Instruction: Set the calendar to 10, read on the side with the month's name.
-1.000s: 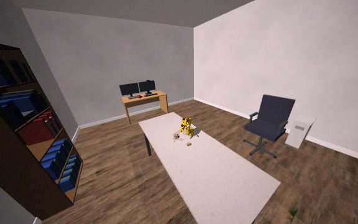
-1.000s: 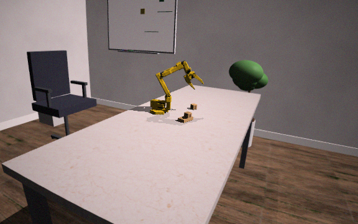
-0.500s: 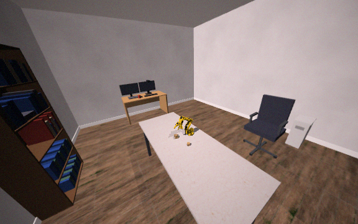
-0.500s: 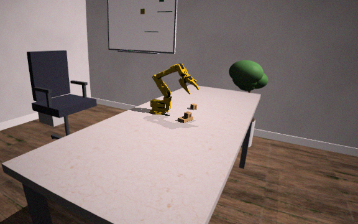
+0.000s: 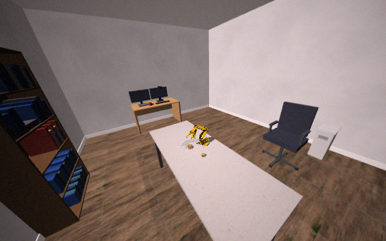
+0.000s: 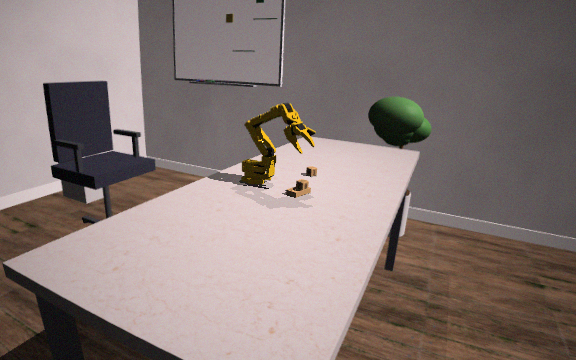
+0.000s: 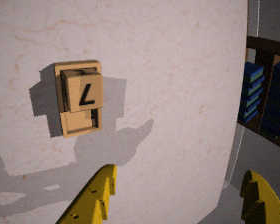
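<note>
The wooden tray (image 6: pixel 292 194) (image 7: pixel 81 133) lies flat on the table, one cube (image 5: pixel 189 146) (image 6: pixel 302 185) (image 7: pixel 82 93) in its upper half in the wrist view. The cube face towards the wrist camera shows a 7 that looks upside down there. The tray's lower half is bare. The other cube (image 5: pixel 203 154) (image 6: pixel 311 171) stands loose on the table and is outside the wrist view. The month's name is not readable. My gripper (image 5: pixel 189 137) (image 6: pixel 307 149) (image 7: pixel 180 171) is open and empty, high above the table, away from both cubes.
The table (image 5: pixel 233 181) (image 6: pixel 208 250) (image 7: pixel 191 60) carries the arm's base (image 5: pixel 204 142) (image 6: pixel 257 172) at its side towards the chair (image 5: pixel 290 124) (image 6: pixel 83 125). A table edge runs down the right of the wrist view, with the bookshelf (image 7: pixel 266 95) beyond.
</note>
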Controlling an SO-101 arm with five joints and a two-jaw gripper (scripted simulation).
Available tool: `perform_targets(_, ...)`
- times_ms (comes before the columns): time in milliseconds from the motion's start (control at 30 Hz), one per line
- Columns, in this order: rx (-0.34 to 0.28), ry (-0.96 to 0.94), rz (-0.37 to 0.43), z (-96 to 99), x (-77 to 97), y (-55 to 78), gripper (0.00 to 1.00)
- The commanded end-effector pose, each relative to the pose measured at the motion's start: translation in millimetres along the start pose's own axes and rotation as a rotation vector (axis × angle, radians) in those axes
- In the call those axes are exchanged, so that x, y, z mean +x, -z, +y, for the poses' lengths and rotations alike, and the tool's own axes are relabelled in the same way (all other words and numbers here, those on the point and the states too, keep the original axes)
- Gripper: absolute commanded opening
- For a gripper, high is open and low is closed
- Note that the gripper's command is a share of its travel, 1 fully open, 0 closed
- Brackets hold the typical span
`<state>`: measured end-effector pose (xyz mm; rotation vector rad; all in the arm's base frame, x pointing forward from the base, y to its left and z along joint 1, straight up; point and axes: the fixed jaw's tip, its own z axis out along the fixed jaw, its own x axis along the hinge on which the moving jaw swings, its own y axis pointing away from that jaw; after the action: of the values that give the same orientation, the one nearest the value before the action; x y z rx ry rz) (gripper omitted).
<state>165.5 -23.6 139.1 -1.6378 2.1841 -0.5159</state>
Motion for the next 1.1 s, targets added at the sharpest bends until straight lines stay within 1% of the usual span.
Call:
perform_targets(0,0.026,-0.019,-0.001,-2.9,0.7,1.7,0.35)
perform_targets(67,0.006,-0.019,0.002,-1.9,0.8,-0.8,0.35)
perform_targets(167,-0.046,-0.019,0.009,0.9,1.2,-7.6,0.35)
perform_targets(267,-0.122,-0.019,0.02,5.7,1.9,-17.3,0.35)
perform_targets(367,-0.212,-0.019,0.033,12.4,2.8,-28.2,0.35)
perform_targets(433,-0.212,-0.019,0.033,12.4,2.8,-28.2,0.35)
perform_targets(600,-0.356,-0.019,0.053,24.8,4.5,-44.2,0.35)
perform_targets(700,-0.417,-0.019,0.062,30.8,5.3,-50.4,0.35)
perform_targets(833,-0.456,-0.019,0.067,34.8,5.8,-54.1,0.35)
perform_targets(1000,-0.46,-0.019,0.068,35.2,5.9,-54.5,0.35)
perform_targets(1033,-0.496,-0.049,0.081,42.4,8.9,-56.0,0.35)
perform_targets(1067,-0.496,-0.049,0.081,42.4,8.9,-56.0,0.35)
